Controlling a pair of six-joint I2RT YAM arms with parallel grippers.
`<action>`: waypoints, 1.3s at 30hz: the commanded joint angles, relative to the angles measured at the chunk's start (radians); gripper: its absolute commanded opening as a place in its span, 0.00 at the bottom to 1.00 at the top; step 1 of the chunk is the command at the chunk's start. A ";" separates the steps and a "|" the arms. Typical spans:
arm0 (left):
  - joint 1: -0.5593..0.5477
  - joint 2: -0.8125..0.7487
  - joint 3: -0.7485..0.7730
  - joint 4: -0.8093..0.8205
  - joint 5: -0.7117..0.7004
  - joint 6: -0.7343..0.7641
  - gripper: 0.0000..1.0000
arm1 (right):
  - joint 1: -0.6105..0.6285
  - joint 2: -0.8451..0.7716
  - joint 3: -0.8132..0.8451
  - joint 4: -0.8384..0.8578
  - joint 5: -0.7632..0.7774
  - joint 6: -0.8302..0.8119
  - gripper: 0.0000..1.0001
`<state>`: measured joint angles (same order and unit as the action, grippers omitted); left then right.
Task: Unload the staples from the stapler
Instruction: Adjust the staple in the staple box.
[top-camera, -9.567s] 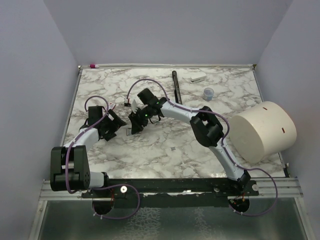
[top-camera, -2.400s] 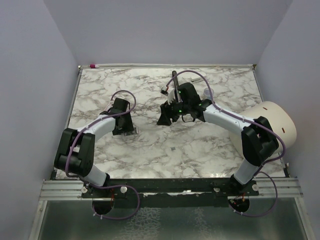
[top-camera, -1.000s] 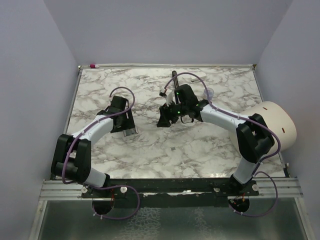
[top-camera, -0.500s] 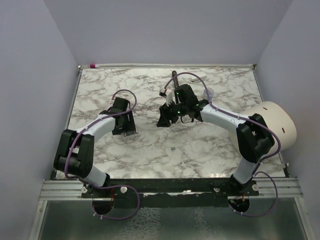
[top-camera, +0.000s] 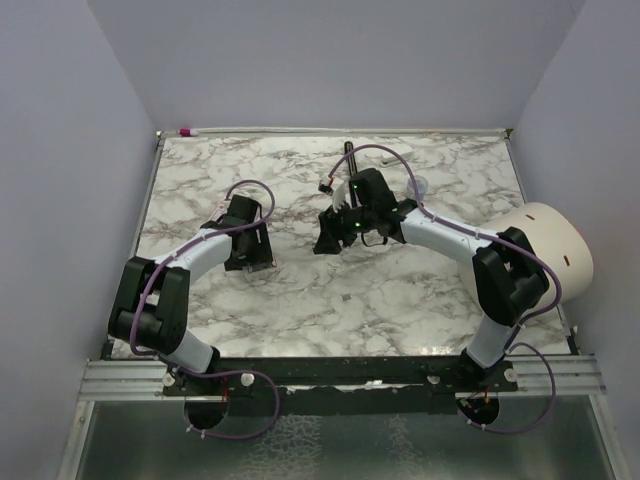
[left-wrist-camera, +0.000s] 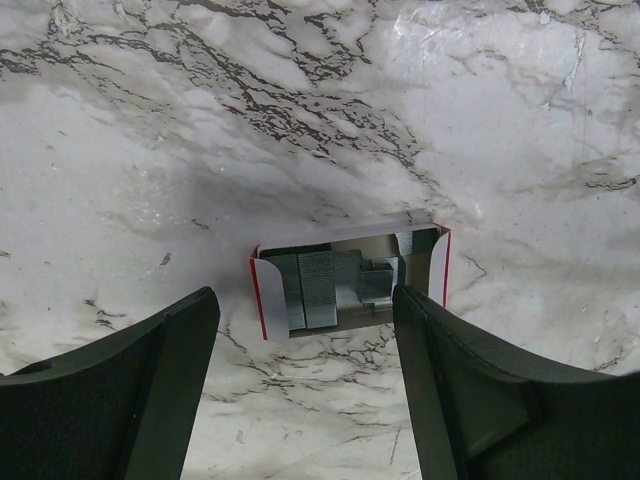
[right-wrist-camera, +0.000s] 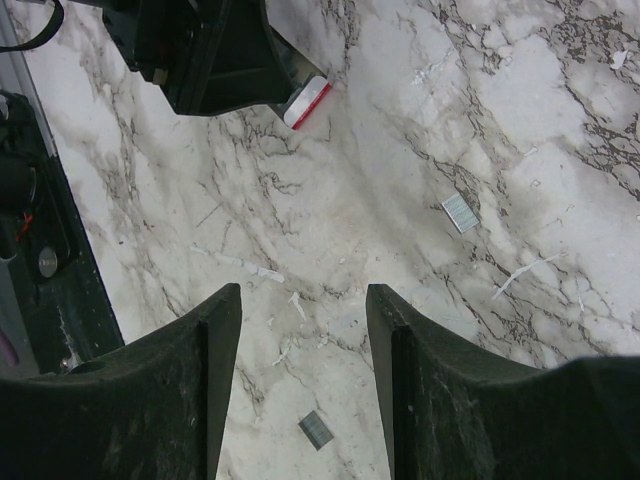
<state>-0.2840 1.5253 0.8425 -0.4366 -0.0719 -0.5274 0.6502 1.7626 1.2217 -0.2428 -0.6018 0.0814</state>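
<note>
The red-and-white staple box (left-wrist-camera: 268, 298) lies open on the marble, with grey strips of staples (left-wrist-camera: 320, 290) showing inside it. My left gripper (left-wrist-camera: 303, 300) hovers over it, open, a finger on each side and neither touching it. In the top view the staple box peeks out beside the left gripper (top-camera: 250, 254). My right gripper (top-camera: 324, 238) stands open and empty near the table's middle. In the right wrist view, loose staples (right-wrist-camera: 459, 212) and another short strip (right-wrist-camera: 316, 430) lie on the marble around the right gripper (right-wrist-camera: 303, 295), with the staple box's end (right-wrist-camera: 308, 103) under the left gripper.
A long black bar (top-camera: 351, 160) lies at the back centre. A big cream cylinder (top-camera: 530, 262) lies on its side at the right edge. A tiny staple strip (top-camera: 345, 297) sits on the marble in front. A pink-tipped item (top-camera: 186, 131) rests at the back left corner.
The left arm's elbow has shifted slightly while its gripper has moved right, over the staple box. The right arm has moved up and sideways.
</note>
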 joint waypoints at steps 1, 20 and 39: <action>-0.007 0.011 -0.002 0.011 0.012 0.004 0.74 | -0.003 -0.011 0.005 0.010 -0.024 -0.012 0.54; -0.006 0.036 0.009 0.007 0.003 0.003 0.74 | -0.003 -0.009 0.005 0.008 -0.028 -0.012 0.54; -0.037 0.057 0.026 -0.026 -0.054 -0.009 0.76 | -0.003 -0.011 0.005 0.006 -0.030 -0.012 0.54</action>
<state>-0.3099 1.5547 0.8585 -0.4446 -0.0971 -0.5270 0.6502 1.7626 1.2217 -0.2428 -0.6117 0.0814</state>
